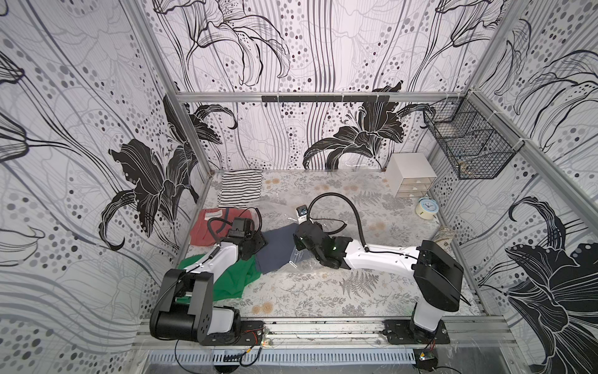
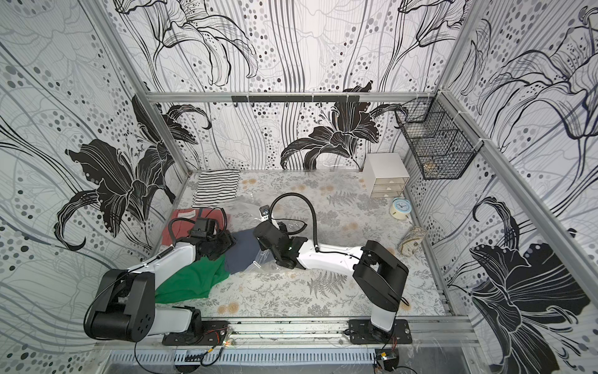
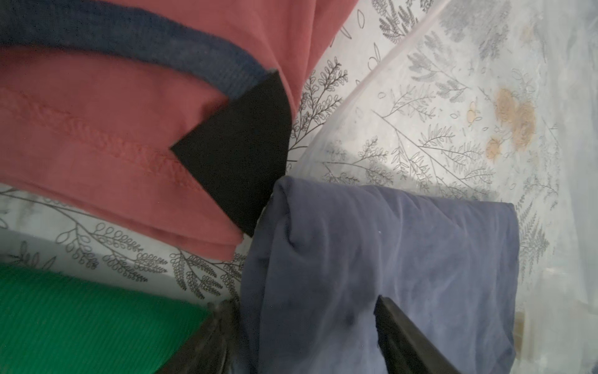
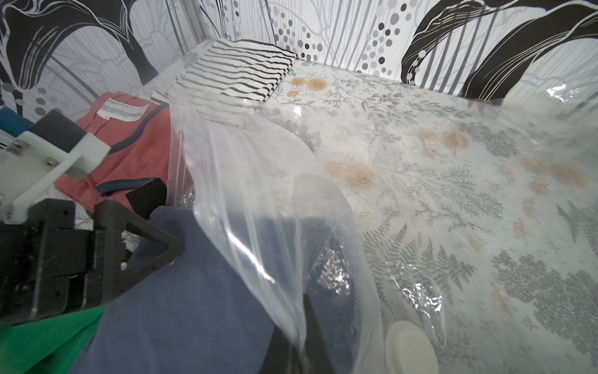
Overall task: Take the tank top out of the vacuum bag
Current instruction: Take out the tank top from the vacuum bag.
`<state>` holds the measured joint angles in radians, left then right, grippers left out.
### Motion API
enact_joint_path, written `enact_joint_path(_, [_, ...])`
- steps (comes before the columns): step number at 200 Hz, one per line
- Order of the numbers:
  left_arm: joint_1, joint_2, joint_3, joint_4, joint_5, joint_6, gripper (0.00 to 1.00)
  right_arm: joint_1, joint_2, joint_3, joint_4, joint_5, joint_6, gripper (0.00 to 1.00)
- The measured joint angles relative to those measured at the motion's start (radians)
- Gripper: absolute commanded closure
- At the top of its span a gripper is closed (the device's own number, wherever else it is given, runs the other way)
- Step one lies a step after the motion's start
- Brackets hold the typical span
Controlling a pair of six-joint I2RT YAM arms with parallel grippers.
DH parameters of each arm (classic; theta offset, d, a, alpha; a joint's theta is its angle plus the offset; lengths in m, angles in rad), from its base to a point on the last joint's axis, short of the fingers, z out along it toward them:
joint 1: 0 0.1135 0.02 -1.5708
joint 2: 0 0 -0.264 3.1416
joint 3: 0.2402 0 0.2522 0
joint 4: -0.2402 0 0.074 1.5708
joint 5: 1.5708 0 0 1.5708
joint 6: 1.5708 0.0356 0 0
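Nearest, a green cloth [image 1: 233, 278] of ribbed knit is lying rumpled by the near left corner of the worktop [image 1: 323, 291], whose matte covering is printed with grey ferns and tan blossoms. Just beyond, the tank top [image 1: 276, 249], soft navy jersey folded into a rough rectangle, is resting left of the middle. One edge is touching the green cloth and the opposite end is tucking under the raised lip of the bag [image 4: 259, 194].

The left gripper [image 3: 310, 233] is standing spread over the navy fold and gripping nothing. One black finger [image 3: 233, 155] is hanging by the green cloth, and the other finger [image 3: 407, 343] is showing over the navy cloth. The right gripper [image 4: 309, 320] is pressed together, pinching the bag's lip and lifting the thin film into a glossy, creased tent.

The bag, clear and crinkly, is spreading from the middle toward the far edge, with its round white valve [image 4: 409, 348] sitting near the right gripper. The coral top, a smooth knit with navy ribbed trim and a white label, is lying at the left edge.

Farther back, a striped cloth [image 1: 241, 189], wavy black on white, is lying folded in the far left corner. A boxy white drawer unit [image 1: 411, 175] is standing in the far right corner, and a round pale-blue clock [image 1: 426, 207] is sitting just in front of it.
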<state>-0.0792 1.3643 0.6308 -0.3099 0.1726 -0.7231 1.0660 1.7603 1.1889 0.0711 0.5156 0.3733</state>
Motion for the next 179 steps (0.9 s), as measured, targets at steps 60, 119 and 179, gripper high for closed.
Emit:
enact_joint_path(60, [-0.001, -0.098, 0.013, -0.095, -0.102, 0.009, 0.27, 0.0, 0.0, 0.0, 0.002, 0.0, 0.0, 1.0])
enact_joint_path(119, [-0.001, 0.011, 0.01, -0.05, -0.064, 0.013, 0.3, 0.0, -0.005, -0.006, 0.009, 0.0, -0.001, 1.0])
enact_joint_path(179, [-0.015, 0.058, 0.001, 0.048, -0.04, 0.012, 0.56, 0.0, -0.013, -0.015, 0.016, 0.0, -0.023, 1.0])
